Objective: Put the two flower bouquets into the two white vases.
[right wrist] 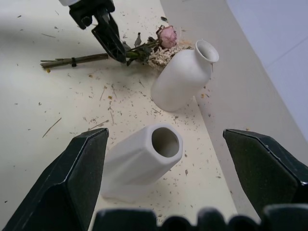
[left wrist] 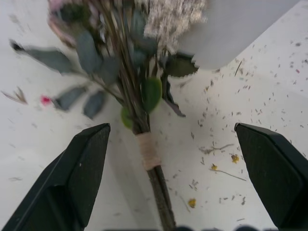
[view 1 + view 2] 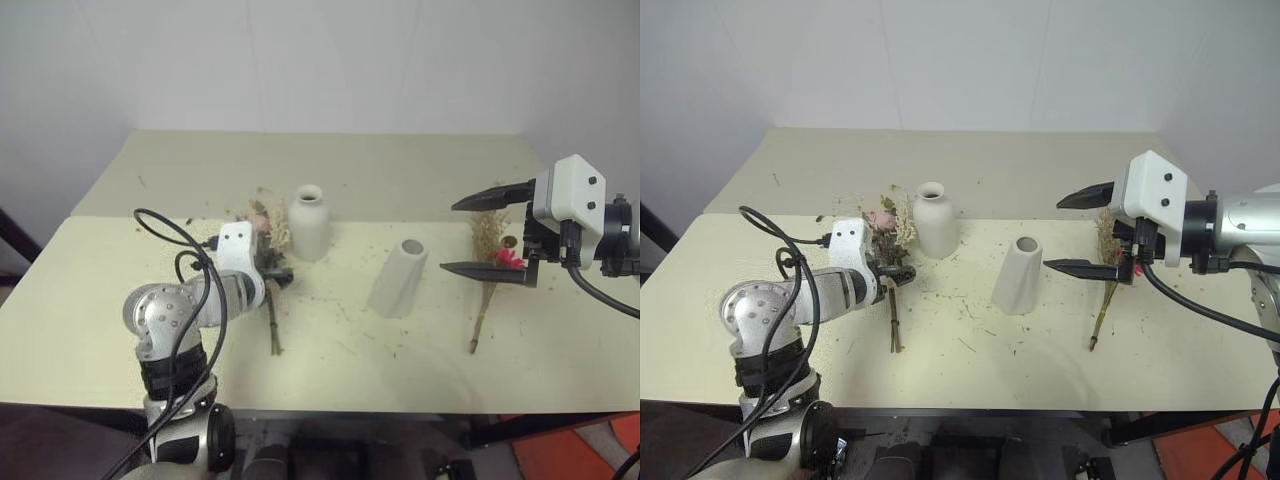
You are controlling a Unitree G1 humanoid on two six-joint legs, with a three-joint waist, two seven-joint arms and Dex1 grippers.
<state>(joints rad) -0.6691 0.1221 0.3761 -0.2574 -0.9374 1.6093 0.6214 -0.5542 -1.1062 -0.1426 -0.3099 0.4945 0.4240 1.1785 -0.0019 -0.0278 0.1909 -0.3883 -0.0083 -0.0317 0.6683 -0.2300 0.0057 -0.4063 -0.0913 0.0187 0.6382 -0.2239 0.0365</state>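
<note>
The rose bouquet (image 2: 144,96) lies flat, its stem between the left gripper (image 2: 173,168) fingers (spread wide, not touching). The right gripper (image 3: 485,235) hangs open above the grass bouquet (image 3: 488,280)

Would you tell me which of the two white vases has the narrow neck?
The rounded bottle-shaped vase, standing beside the rose bouquet, has the narrow neck; the tapered vase nearer the grass bouquet has plain straight sides.

The bottle vase (image 3: 935,220) is crowding the rose bouquet (image 3: 890,245) just beside my left jaws, which are standing wide over its stem. Open counter (image 3: 970,340) is lying between the cone vase (image 3: 1018,275) and the grass bouquet (image 3: 1105,285).
</note>
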